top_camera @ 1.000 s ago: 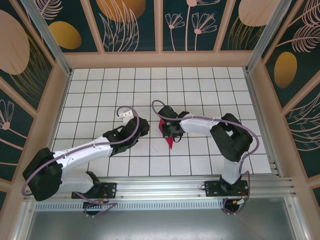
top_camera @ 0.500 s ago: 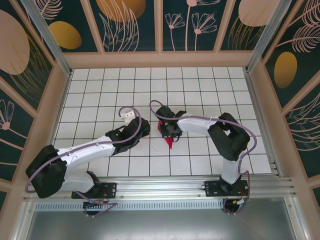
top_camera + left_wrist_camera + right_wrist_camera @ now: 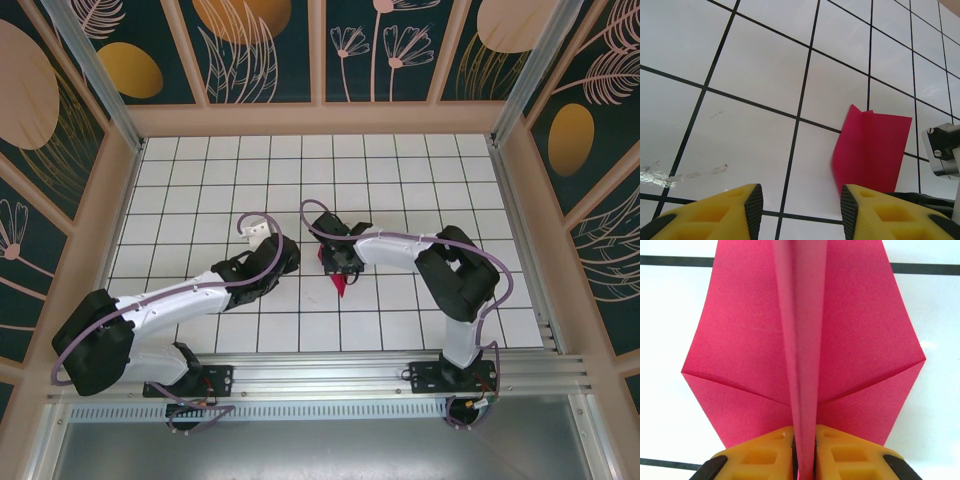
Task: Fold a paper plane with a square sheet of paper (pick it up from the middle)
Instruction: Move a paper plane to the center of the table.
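Paper plane point(image 3: 740, 340) with a gripper around its centre fold

The right gripper point(image 3: 804, 440) was part open around the raised middle ridge of the pink plane, whose flaps spread to either side over the white gridded table point(image 3: 755, 75), near its middle. The left gripper point(image 3: 799, 200) hung low just beside the paper, its yellow fingers point(image 3: 735, 210) half open over bare tile.
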